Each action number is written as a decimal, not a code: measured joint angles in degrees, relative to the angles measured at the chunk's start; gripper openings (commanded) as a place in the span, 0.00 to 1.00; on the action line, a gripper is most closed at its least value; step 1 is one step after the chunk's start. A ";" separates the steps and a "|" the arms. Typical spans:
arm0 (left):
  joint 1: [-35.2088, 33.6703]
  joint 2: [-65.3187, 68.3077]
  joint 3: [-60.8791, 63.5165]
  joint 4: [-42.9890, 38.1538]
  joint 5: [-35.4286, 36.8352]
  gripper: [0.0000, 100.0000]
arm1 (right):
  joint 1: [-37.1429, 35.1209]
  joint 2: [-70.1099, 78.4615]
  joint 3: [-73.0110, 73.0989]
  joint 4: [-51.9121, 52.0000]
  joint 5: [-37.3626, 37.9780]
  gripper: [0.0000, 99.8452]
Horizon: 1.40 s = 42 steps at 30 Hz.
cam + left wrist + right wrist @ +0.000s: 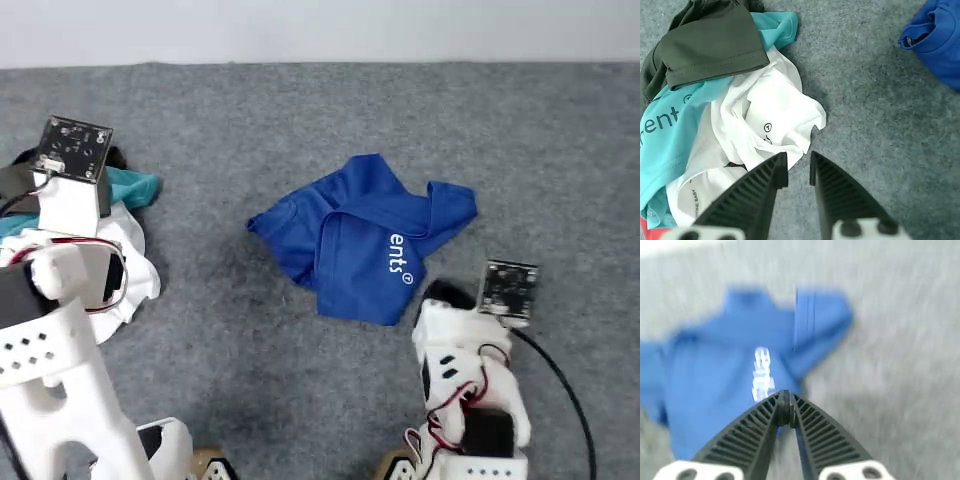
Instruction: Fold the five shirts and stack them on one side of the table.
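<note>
A crumpled blue shirt with white print lies in the middle of the grey table; its corner also shows in the left wrist view. At the left edge is a heap: a white shirt on a teal shirt, with a dark olive shirt behind them and a scrap of red. My left gripper hangs well above the white shirt's near edge, fingers a little apart and holding nothing. My right gripper is shut, its tips at the blue shirt's near edge by the print.
The grey felt surface runs bare between the heap and the blue shirt, and to the right of the blue shirt. A pale wall borders the far side. The right arm's body stands at the front right.
</note>
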 measured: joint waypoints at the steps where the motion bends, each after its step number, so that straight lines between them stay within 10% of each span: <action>1: 0.00 0.00 0.00 0.00 0.00 0.08 | 0.00 0.18 -2.29 -0.35 0.00 0.01; 19: 0.00 0.00 0.00 0.00 0.00 0.08 | 0.62 68.13 -52.04 -1.23 0.18 0.01; 27: 0.00 0.00 0.00 0.00 0.00 0.08 | 0.53 86.77 -61.10 -1.05 13.27 0.06; 42: 0.00 0.00 5.45 0.00 0.00 0.08 | -0.70 123.96 -105.23 21.54 15.91 0.22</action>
